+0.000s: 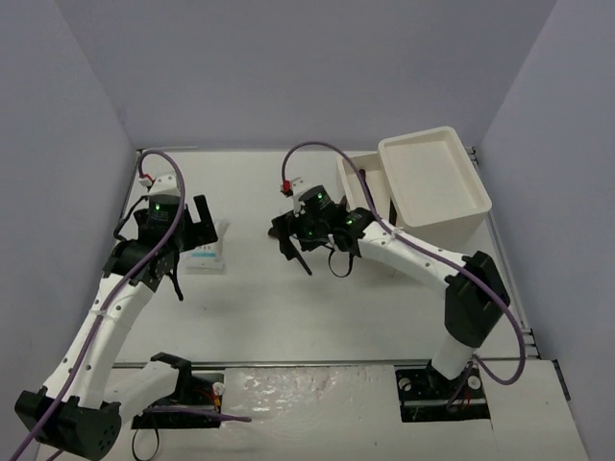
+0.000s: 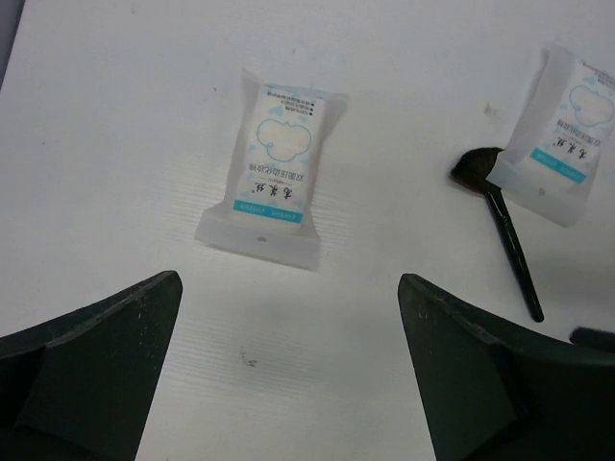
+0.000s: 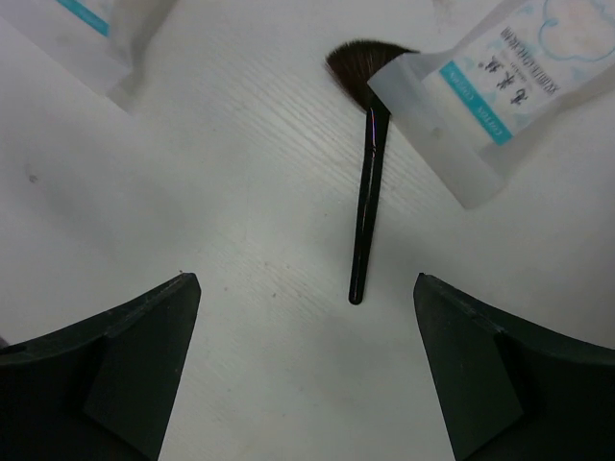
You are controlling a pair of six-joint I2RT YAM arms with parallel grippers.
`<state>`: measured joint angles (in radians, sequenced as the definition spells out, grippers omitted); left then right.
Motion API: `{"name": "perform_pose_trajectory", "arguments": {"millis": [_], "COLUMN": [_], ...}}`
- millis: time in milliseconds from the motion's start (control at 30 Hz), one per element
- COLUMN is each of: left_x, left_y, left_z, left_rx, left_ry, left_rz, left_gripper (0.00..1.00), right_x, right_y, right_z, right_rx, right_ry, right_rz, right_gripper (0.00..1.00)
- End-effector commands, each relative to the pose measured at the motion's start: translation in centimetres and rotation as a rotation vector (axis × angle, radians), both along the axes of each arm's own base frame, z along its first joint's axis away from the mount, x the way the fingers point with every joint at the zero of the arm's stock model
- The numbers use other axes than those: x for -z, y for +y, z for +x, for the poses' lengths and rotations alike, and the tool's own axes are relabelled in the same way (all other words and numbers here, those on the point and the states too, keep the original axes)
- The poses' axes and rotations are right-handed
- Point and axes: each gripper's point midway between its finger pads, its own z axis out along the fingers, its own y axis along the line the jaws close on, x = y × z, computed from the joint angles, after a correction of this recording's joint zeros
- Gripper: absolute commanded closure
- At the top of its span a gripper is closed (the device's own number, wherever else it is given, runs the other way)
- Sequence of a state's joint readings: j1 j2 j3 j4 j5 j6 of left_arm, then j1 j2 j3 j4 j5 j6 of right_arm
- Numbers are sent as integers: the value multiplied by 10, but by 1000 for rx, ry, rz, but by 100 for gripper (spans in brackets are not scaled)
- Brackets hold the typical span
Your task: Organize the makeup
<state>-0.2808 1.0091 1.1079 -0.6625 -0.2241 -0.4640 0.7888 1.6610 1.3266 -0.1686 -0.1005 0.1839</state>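
Note:
A white flat packet with blue print (image 2: 278,158) lies on the white table just ahead of my left gripper (image 2: 288,327), which is open and empty above the table. A second packet (image 2: 565,134) lies to the right, its corner over the bristles of a thin black fan brush (image 2: 506,230). My right gripper (image 3: 306,317) is open and empty, hovering just short of the brush's (image 3: 367,182) handle end, with the second packet (image 3: 500,82) beyond. From above, the first packet (image 1: 207,254) sits beside my left gripper (image 1: 192,248); my right gripper (image 1: 291,248) hides the second packet.
A big white box (image 1: 432,178) stands at the back right of the table, close behind my right arm. Grey walls close in the left, back and right sides. A corner of the first packet (image 3: 96,34) shows at the upper left of the right wrist view.

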Motion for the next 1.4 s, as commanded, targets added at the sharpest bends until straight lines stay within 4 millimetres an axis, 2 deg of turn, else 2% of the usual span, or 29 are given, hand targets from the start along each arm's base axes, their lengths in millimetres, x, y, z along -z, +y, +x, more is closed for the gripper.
{"name": "perform_pose_trajectory", "arguments": {"millis": [0, 67, 233, 433, 533, 700, 767, 867, 933, 1000, 1033, 1133, 1200, 1267, 1367], "left_x": [17, 24, 31, 31, 28, 24, 22, 18, 14, 11, 10, 8, 9, 9, 10], "left_y": [-1, 1, 6, 14, 17, 21, 23, 27, 29, 30, 30, 28, 24, 22, 19], "left_z": [4, 4, 3, 0, -1, -3, -4, -5, -6, -8, -7, -8, -7, -5, -4], "left_rx": [88, 93, 95, 60, 47, 31, 19, -1, -13, -19, -20, -4, 15, 29, 52], "left_ry": [-15, -14, 5, 5, -12, -31, -44, -62, -83, -102, -110, -125, -126, -127, -129], "left_rz": [53, 54, 71, 86, 82, 82, 81, 83, 79, 75, 72, 64, 58, 53, 51], "left_gripper": [6, 6, 6, 6, 6, 6, 6, 6, 6, 6, 6, 6, 6, 6, 6], "right_x": [30, 52, 90, 125, 137, 138, 121, 76, 34, -19, -49, -89, -126, -151, -176], "right_y": [20, 22, 22, 23, 23, 31, 38, 52, 57, 53, 45, 25, -4, -27, -73], "right_z": [26, 31, 41, 37, 35, 33, 30, 24, 20, 18, 20, 24, 27, 32, 44], "right_rx": [35, 37, 63, 61, 61, 46, 33, 14, 17, 45, 80, 137, 214, 268, 359], "right_ry": [-15, 2, 14, 7, 3, -22, -48, -115, -167, -237, -283, -357, -423, -453, -469], "right_rz": [-5, -37, -108, -209, -245, -243, -218, -159, -119, -76, -50, -53, -67, -64, -57], "right_gripper": [14, 16, 24, 38, 54, 93, 99, 100, 100, 100, 100, 100, 100, 100, 100]}}
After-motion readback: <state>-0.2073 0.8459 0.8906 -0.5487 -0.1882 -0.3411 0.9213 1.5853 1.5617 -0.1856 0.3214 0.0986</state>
